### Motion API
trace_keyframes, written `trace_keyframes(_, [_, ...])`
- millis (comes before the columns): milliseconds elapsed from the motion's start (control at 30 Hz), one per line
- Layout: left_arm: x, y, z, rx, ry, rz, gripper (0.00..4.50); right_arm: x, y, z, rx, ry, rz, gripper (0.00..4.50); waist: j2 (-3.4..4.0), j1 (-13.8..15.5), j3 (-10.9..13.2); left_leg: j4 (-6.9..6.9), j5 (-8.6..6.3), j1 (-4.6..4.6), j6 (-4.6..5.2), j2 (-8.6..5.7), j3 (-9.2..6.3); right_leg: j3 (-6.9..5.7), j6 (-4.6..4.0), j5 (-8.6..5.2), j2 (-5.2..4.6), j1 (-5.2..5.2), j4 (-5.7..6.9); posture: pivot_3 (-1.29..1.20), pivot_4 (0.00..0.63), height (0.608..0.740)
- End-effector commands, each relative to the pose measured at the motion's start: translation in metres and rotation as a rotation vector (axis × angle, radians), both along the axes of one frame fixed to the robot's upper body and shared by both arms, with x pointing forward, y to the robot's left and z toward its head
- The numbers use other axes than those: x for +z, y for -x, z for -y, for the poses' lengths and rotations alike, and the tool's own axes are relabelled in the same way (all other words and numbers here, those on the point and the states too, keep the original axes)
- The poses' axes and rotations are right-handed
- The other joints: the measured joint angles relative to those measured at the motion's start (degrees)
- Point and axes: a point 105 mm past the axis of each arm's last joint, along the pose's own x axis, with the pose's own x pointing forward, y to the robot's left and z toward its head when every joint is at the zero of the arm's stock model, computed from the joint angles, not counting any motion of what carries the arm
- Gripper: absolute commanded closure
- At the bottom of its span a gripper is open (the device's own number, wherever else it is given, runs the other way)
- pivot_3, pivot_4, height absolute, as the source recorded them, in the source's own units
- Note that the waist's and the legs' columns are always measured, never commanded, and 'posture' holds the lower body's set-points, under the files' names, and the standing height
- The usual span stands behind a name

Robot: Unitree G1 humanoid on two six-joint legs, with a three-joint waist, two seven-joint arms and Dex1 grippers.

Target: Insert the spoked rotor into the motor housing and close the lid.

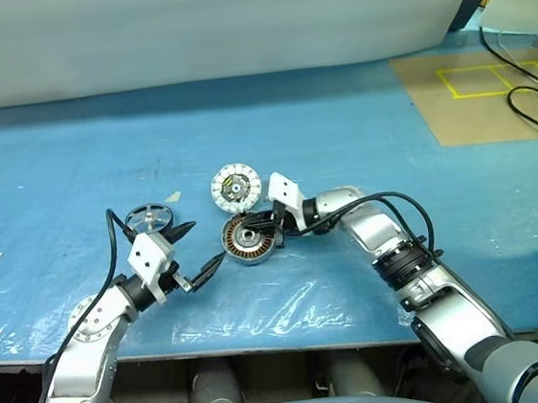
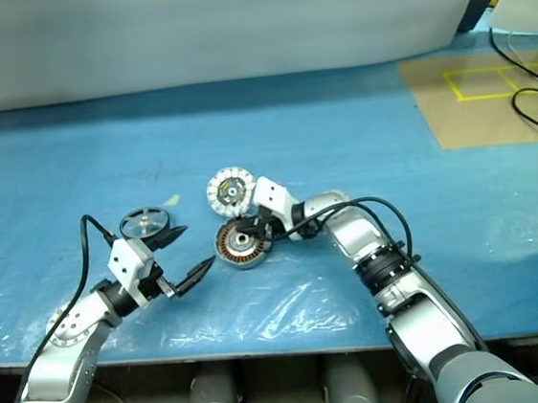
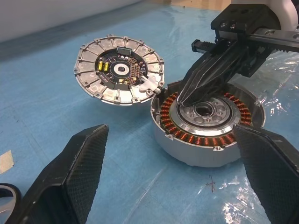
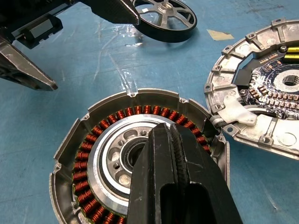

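1. Task status: neither step is done. The spoked rotor point(image 1: 148, 217) lies apart from the motor housing point(image 1: 248, 239), whose cavity is empty, and the lid point(image 1: 236, 187) is off. Inserting the rotor and closing the lid both remain.

2. Worktop point(image 1: 359, 144): blue, covered with clear film; all three parts sit in its middle, toward the near edge.

3. Motor housing: round silver shell with a ring of copper-brown windings around a bright hub with a central bore. Open face up, flat on the worktop.

4. Lid: silver-white disc, segmented ring around a dark circuit centre. It leans tilted against the housing's far rim, touching it, inner face showing.

5. Spoked rotor: silver wheel with a black rim, a few spokes and a hub. It lies flat just left of the housing, nearer the left gripper.

6. Right gripper point(image 4: 174, 140): fingers pressed together with nothing between them, tips over the housing's hub.

7. Left gripper point(image 1: 194, 251): fingers spread wide and empty, beside the housing's left, with the rotor just behind it.
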Motion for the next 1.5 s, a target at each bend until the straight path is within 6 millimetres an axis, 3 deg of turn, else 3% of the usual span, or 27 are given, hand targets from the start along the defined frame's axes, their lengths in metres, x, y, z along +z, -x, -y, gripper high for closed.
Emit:
trace_keyframes(33, [0.011,-0.001,0.002,-0.005,0.001,0.048,0.00,-0.011,0.005,0.003,0.019,0.049,0.004,4.47,0.00,0.0,0.0,0.00,0.00,0.00,0.00,0.00,0.00,0.00,0.00,0.00,0.00,0.00,0.00,0.00,0.150,0.740])
trace_keyframes(367, [0.013,-0.005,0.001,0.000,0.004,0.054,0.00,-0.030,0.018,0.010,0.212,0.291,0.244,4.47,-0.02,0.0,0.0,0.00,-0.01,0.09,0.01,-0.01,0.00,0.00,0.00,0.00,0.00,0.08,0.00,0.00,0.150,0.740])
trace_keyframes(500, [0.014,-0.005,0.001,0.002,0.006,0.057,0.00,-0.028,0.024,0.009,0.209,0.259,0.151,4.47,-0.02,0.1,-0.1,0.00,-0.10,0.20,0.17,-0.02,0.00,0.02,0.01,-0.01,-0.01,0.18,-0.01,0.00,0.150,0.740])
trace_keyframes(700, [0.012,-0.004,0.004,-0.005,0.006,0.053,0.00,-0.012,0.029,-0.002,0.107,0.101,-0.138,4.47,-0.03,0.0,-0.1,-0.04,-0.10,0.22,0.17,0.00,0.00,0.02,0.01,-0.01,0.00,0.19,-0.02,0.00,0.150,0.740])
trace_keyframes(1033, [0.021,-0.011,0.000,0.027,0.051,0.072,0.00,0.025,0.015,-0.009,0.058,-0.125,-0.040,4.47,-0.02,0.0,-0.1,-0.13,-0.10,0.06,0.16,-0.02,0.02,0.01,-0.01,-0.01,0.00,0.02,-0.05,0.00,0.150,0.740])
trace_keyframes(1267, [0.033,-0.023,-0.023,0.087,0.090,0.064,0.00,0.043,0.004,-0.003,0.029,-0.167,0.038,4.47,-0.02,0.0,-0.1,-0.13,0.01,-0.04,-0.01,-0.01,0.02,0.00,-0.01,-0.01,0.01,-0.07,-0.05,0.00,0.150,0.740])
trace_keyframes(1500, [0.027,-0.016,-0.069,0.140,-0.007,0.019,0.00,0.040,0.003,-0.001,0.019,-0.158,0.049,4.47,-0.02,-0.1,-0.1,-0.16,0.01,-0.04,-0.02,-0.02,0.02,0.01,0.00,-0.01,0.01,-0.08,-0.09,0.00,0.150,0.740])
